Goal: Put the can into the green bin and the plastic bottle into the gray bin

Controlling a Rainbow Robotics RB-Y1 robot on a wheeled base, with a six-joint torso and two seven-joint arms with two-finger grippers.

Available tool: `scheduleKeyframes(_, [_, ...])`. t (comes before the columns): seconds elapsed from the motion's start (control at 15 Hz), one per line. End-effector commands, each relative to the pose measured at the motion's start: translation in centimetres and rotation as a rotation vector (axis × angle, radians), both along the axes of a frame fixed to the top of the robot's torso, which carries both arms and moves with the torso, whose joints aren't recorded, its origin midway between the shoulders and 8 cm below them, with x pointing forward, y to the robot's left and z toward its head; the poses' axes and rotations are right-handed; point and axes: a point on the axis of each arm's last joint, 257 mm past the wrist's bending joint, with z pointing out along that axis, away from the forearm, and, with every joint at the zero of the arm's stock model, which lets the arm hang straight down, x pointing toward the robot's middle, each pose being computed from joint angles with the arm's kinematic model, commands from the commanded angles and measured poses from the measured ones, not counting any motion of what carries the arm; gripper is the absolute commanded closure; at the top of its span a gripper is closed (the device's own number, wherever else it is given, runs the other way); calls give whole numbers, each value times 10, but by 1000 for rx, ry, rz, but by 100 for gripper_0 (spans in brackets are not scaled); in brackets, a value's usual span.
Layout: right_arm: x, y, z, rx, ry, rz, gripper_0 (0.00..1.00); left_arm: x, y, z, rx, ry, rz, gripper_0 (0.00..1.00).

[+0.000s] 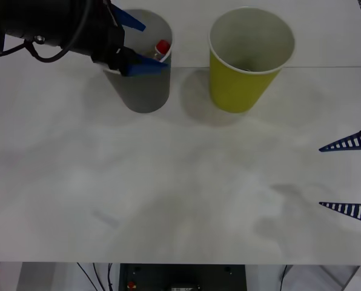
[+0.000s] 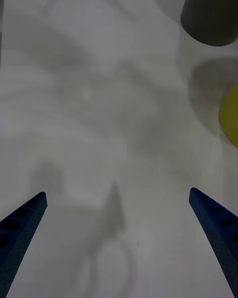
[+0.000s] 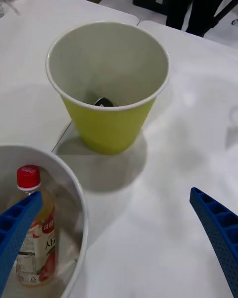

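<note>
Front view: a white table (image 1: 168, 200), matte and faintly shadowed, carries two tapering paper cups side by side. The gray bin (image 1: 145, 91), a gray cup with a white rim, holds the plastic bottle (image 1: 162, 50), clear with a red cap. Beside it stands the yellow-green paper cup, the green bin (image 1: 244, 85). The left gripper (image 1: 137, 45) hangs at the gray bin's rim, blue fingers spread, holding nothing. The right gripper (image 1: 347, 176) sits well apart from the green bin at the table's edge, fingers wide apart. Broad bare surface lies in front of both cups.

Right wrist view: bare tabletop between the parted fingers (image 2: 22, 223); both cups at the far margin.

Left wrist view: one bottle upright inside the gray bin; a dark can (image 3: 103, 101) at the green bin's bottom. A dark-clothed person stands beyond the table.
</note>
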Motion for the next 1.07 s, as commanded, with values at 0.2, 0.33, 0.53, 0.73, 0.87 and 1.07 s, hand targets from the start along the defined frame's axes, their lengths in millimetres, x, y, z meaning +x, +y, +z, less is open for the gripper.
scheduleKeyframes(0.2, [0,0,0,0,0,0,0,-40,46,-40,70,-96,-76,0])
scheduleKeyframes(0.33, [0,0,0,0,0,0,0,-55,63,-57,98,-128,-99,0])
scheduleKeyframes(0.53, [0,0,0,0,0,0,0,-75,87,-83,149,-154,-157,0])
scheduleKeyframes(0.73, [0,0,0,0,0,0,0,-92,110,-101,203,-157,-206,0])
scheduleKeyframes(0.87, [0,0,0,0,0,0,0,-105,122,-113,210,-166,-226,0])
scheduleKeyframes(1.07, [0,0,0,0,0,0,0,-125,137,-125,213,-184,-246,0])
